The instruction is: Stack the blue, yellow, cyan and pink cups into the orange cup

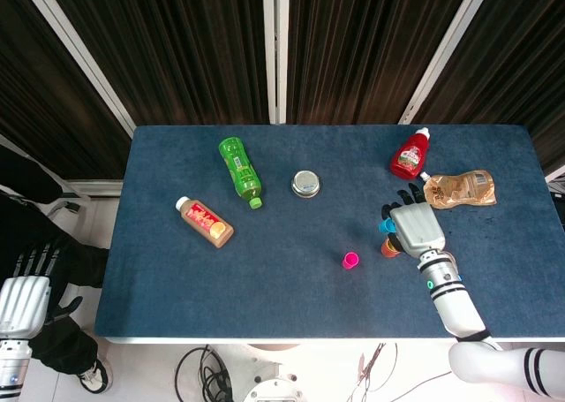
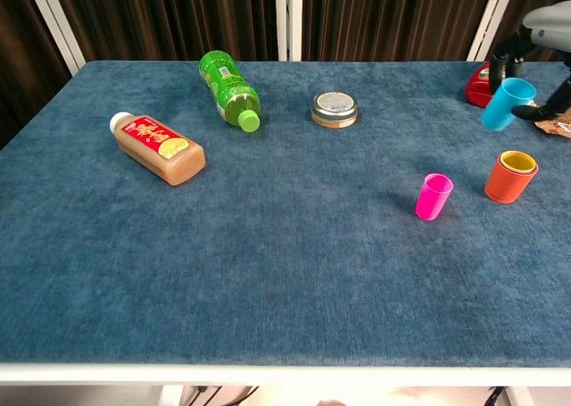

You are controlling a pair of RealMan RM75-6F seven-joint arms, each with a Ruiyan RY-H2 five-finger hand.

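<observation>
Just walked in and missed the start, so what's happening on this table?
The robot's right hand holds the cyan cup in the air above the orange cup, which already has a yellow cup nested inside. The pink cup stands alone on the blue table. The left hand hangs off to the side.

Taking the tin [image 2: 335, 109] as the dial's centre in the chest view, two bottles [image 2: 228, 88] [image 2: 157, 147] lie toward nine, two cups [image 2: 434, 196] [image 2: 510, 176] toward four, and a held cup [image 2: 508, 103] at three.
</observation>
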